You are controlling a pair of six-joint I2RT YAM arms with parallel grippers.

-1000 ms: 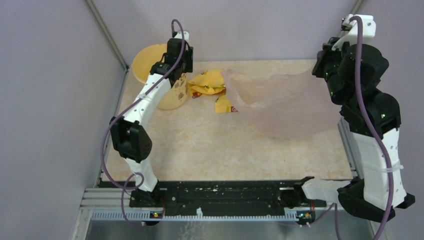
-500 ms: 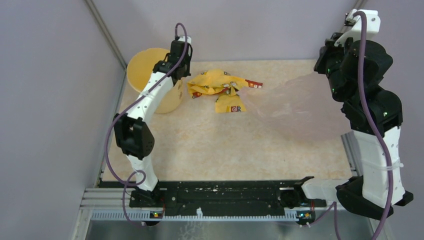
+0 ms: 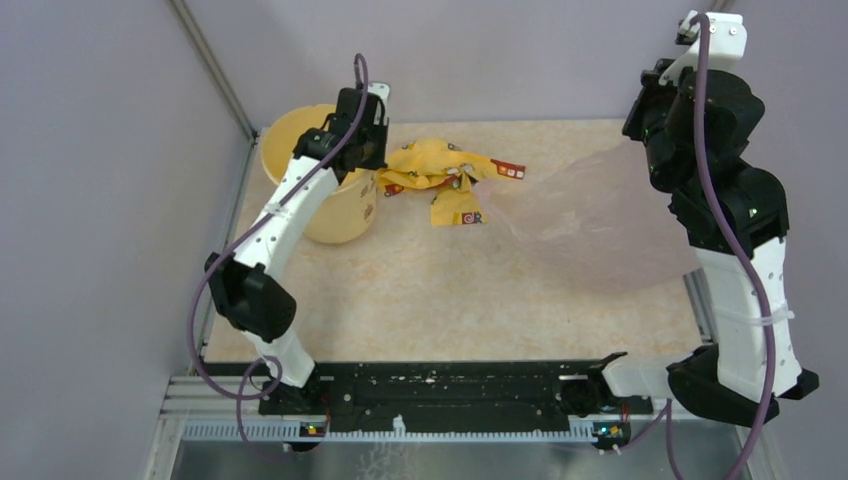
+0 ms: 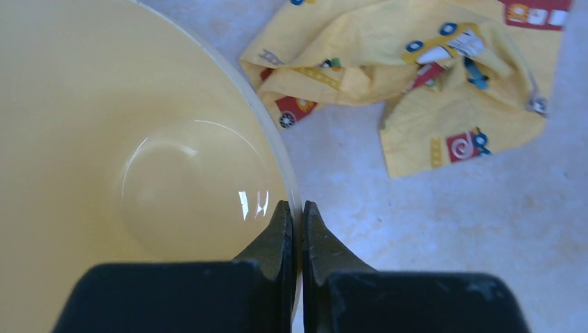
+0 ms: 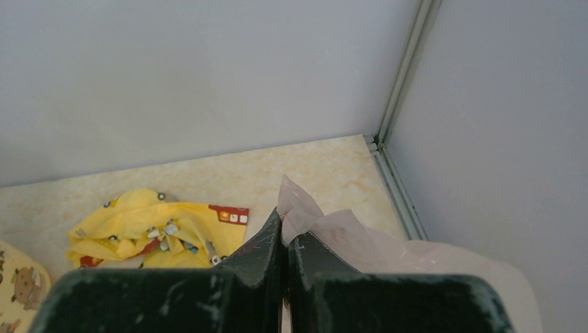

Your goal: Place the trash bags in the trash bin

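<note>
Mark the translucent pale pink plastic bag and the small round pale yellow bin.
translucent pale pink plastic bag (image 3: 600, 225): top external view, middle of its sheet.
small round pale yellow bin (image 4: 187, 187): left wrist view, its inner floor.

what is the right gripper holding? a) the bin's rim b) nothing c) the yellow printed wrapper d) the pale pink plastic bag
d: in the right wrist view the right gripper has its jaws shut on a fold of the pink bag.

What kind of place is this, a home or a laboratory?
Likely a laboratory robot booth: plain walls enclose a table; left arm and right arm are bolted to its near rail.
</note>
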